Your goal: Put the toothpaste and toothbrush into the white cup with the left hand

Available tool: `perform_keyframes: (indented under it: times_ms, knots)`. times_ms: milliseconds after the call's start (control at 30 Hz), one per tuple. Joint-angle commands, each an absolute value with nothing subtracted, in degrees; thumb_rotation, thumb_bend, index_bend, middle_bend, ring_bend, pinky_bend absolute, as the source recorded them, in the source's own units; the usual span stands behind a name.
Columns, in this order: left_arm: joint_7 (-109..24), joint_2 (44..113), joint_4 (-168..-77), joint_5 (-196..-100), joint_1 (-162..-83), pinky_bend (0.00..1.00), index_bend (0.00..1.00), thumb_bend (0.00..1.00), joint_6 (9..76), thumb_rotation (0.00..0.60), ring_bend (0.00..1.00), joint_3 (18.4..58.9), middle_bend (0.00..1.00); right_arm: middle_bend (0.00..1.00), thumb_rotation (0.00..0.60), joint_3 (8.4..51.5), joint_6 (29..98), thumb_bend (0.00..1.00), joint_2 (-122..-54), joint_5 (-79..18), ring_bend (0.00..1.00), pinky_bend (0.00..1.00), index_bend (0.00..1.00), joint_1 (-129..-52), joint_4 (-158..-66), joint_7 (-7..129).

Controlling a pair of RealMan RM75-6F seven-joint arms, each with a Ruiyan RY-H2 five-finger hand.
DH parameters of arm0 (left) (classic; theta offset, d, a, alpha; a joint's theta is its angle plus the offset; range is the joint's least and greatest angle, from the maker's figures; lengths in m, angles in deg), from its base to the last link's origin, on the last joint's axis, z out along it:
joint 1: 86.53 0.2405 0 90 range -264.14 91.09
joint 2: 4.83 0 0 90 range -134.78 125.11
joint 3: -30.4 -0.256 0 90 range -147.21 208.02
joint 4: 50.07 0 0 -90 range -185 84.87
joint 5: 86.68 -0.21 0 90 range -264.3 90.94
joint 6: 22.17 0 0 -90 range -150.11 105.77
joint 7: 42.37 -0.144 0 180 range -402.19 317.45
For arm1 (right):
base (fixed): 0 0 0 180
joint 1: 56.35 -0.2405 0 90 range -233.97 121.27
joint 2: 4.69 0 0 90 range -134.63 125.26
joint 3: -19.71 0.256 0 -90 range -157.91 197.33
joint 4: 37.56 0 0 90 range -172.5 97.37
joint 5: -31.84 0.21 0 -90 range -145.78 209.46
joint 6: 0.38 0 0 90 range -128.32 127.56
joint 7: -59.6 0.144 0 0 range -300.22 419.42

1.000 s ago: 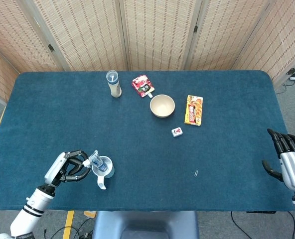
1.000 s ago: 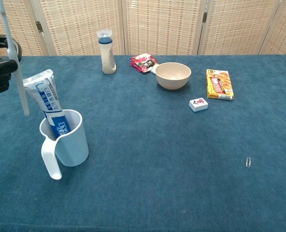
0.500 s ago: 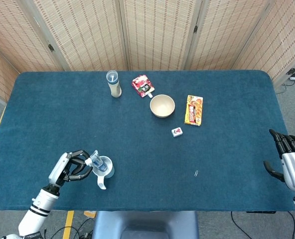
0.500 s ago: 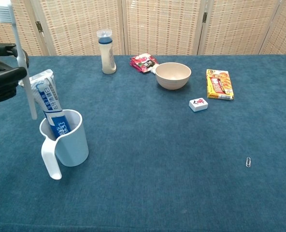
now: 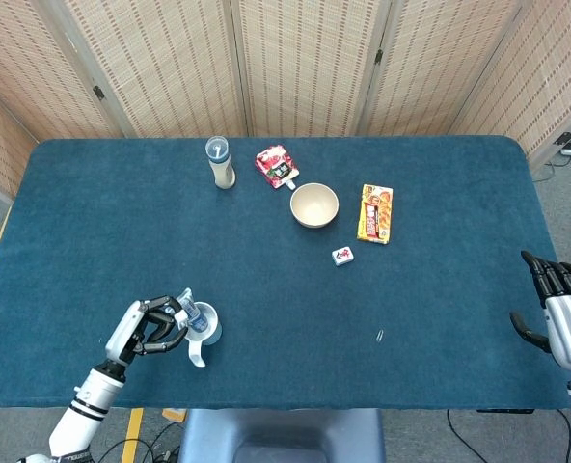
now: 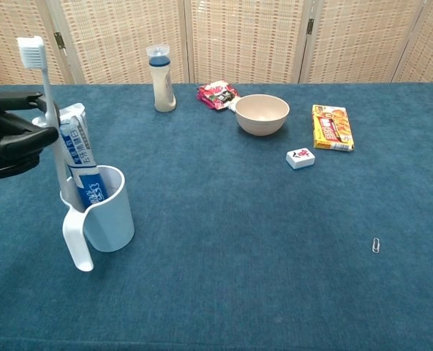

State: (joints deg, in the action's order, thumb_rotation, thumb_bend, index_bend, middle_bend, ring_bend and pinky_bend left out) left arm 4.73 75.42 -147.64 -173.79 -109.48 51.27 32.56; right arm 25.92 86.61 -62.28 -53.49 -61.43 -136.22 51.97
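Note:
A white handled cup (image 6: 107,219) (image 5: 202,330) stands near the table's front left. A blue-and-white toothpaste tube (image 6: 81,157) stands in it, leaning left. My left hand (image 6: 15,139) (image 5: 149,326) holds a white toothbrush (image 6: 50,110) upright, bristles up, its lower end at the cup's left rim beside the tube. My right hand (image 5: 560,304) shows at the right table edge in the head view, fingers apart and holding nothing.
At the back of the blue table (image 6: 260,241) stand a small bottle (image 6: 162,80), a red snack pouch (image 6: 217,93), a beige bowl (image 6: 262,114), a yellow box (image 6: 332,127) and a small white tile (image 6: 300,158). A paperclip (image 6: 376,245) lies front right.
My left hand has moved right and down with the toothbrush, bringing its lower end from left of the cup to the cup's rim. The right hand has barely moved.

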Motion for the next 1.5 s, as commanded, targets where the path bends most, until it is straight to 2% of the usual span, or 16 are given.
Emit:
perform_keyframes:
  times_ms: [33, 633, 900, 1200, 1333, 1500]
  knots:
    - [4.40, 75.89, -147.10, -173.51, -109.40, 0.99, 0.64, 0.39, 51.16, 0.600, 0.92, 32.81, 1.00, 0.18, 0.600, 25.90, 86.55, 0.20, -62.28, -53.42, 0.19, 0.18, 0.00, -61.43, -136.23, 51.95]
    - [5.76, 75.73, -146.06, -175.02, -108.39, 0.99, 0.40, 0.39, 52.59, 0.600, 0.92, 33.03, 1.00, 0.18, 0.600, 25.97, 86.84, 0.20, -62.12, -53.67, 0.20, 0.18, 0.00, -61.42, -136.60, 51.79]
    - [8.53, 72.05, -146.97, -174.58, -106.92, 0.99, 0.41, 0.39, 56.29, 0.600, 0.92, 35.12, 1.00, 0.18, 0.600, 25.94, 86.97, 0.20, -62.06, -53.90, 0.20, 0.18, 0.00, -61.41, -136.95, 51.57]
    - [9.82, 65.84, -145.90, -168.95, -105.60, 0.98, 0.44, 0.39, 59.13, 0.600, 0.92, 41.23, 1.00, 0.18, 0.600, 26.02, 87.34, 0.20, -62.22, -54.44, 0.20, 0.18, 0.00, -61.49, -136.88, 51.83]
    - [7.04, 62.66, -143.41, -164.87, -106.32, 0.96, 0.47, 0.39, 55.93, 0.600, 0.85, 43.23, 0.93, 0.18, 0.600, 25.89, 87.38, 0.20, -62.47, -54.85, 0.20, 0.18, 0.00, -61.54, -136.51, 52.15]
    - [-6.41, 62.11, -138.75, -160.87, -107.08, 0.87, 0.50, 0.39, 52.44, 0.600, 0.65, 42.53, 0.75, 0.18, 0.600, 25.39, 86.83, 0.20, -62.93, -54.99, 0.20, 0.18, 0.00, -61.51, -135.61, 53.42]
